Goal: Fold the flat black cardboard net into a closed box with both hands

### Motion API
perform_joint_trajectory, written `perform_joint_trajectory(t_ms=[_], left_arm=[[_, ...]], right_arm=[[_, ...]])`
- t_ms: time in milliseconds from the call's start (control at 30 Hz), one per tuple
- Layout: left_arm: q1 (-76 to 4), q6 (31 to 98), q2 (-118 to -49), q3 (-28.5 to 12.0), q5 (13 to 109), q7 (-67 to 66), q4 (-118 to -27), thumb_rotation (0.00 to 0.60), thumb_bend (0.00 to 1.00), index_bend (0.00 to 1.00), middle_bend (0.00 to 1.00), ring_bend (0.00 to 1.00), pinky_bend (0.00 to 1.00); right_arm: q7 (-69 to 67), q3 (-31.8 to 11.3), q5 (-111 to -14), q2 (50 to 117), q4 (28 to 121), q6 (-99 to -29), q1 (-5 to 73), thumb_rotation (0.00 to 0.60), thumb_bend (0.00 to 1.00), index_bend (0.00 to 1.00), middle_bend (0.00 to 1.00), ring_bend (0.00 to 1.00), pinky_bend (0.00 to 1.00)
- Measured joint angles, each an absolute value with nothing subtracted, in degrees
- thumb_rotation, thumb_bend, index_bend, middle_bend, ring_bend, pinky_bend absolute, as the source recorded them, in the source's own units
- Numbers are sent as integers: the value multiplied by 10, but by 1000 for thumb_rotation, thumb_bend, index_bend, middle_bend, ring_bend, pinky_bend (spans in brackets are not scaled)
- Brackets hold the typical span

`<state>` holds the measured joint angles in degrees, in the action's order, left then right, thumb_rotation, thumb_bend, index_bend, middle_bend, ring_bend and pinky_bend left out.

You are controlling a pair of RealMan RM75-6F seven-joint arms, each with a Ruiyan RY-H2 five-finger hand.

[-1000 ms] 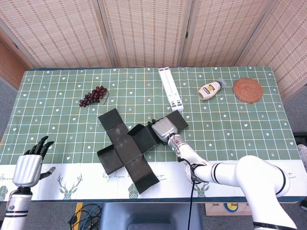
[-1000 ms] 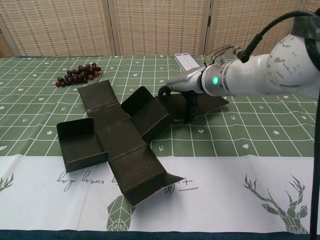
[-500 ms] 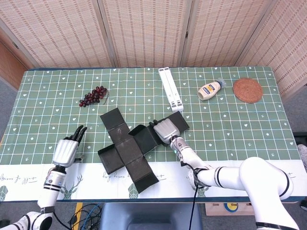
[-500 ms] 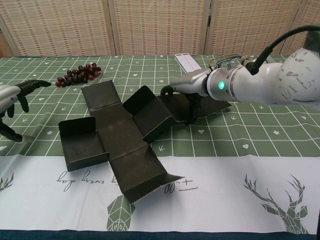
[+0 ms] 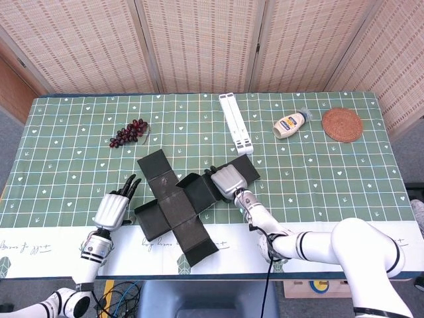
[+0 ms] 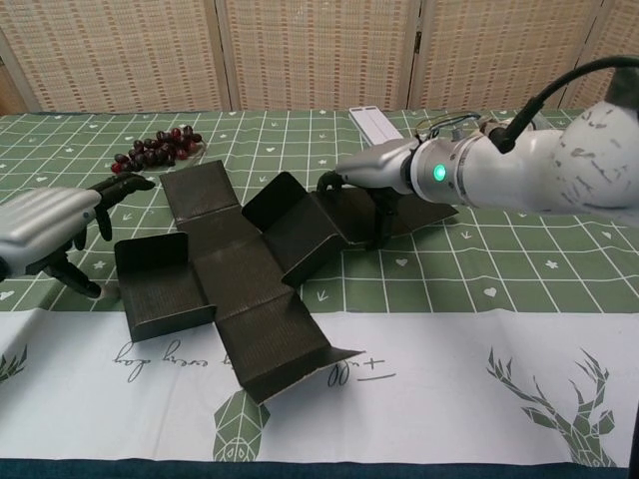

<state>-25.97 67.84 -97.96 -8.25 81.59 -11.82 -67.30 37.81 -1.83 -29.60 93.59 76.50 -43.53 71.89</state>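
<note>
Nearest the robot, the cardboard net (image 5: 179, 209) lies mostly flat on the desk (image 5: 344, 172), straddling the white front strip and the green check cloth; front flap points toward the robot, its tip slightly curled. Not a box yet, folding barely begun.

Left robot hand (image 5: 114, 208) sits just beside the net's left flap, fingers extended and apart, holding nothing. In the chest view (image 6: 55, 232) it hovers low by the raised left flap edge, apparently touching neither flap nor desk. Likely placed there to push that flap upright.

Right robot hand (image 5: 227, 179) is over the net's right arm, fingers curled down onto the cardboard. Chest view shows dark fingers (image 6: 381, 222) pressing on the far right panel while the adjoining panel stands tilted up. Looks like it pins the net so it won't slide while the other side gets folded. Whether it pinches the cardboard or just presses, can't tell.

Further back: grapes (image 5: 130, 132) left, well apart from the net. White folded stand (image 5: 236, 122) beyond the right robot hand. Sauce bottle (image 5: 291, 123) and woven coaster (image 5: 342, 124) far right, near each other, clear of the work.
</note>
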Motion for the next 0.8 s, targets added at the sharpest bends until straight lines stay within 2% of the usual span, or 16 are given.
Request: perform_joint_trajectory(t_ms=[433, 800], left_arm=[[-277, 680, -979, -97, 819, 17, -763, 600, 82, 0, 21, 374, 525], [-299, 624, -967, -117, 784, 121, -773, 600, 81, 0, 0, 432, 685]], right_arm=[[414, -24, -320, 932, 770, -437, 738, 600, 322, 157, 260, 685, 939], [467, -17, -376, 917, 789, -439, 766, 600, 327, 166, 260, 694, 939]])
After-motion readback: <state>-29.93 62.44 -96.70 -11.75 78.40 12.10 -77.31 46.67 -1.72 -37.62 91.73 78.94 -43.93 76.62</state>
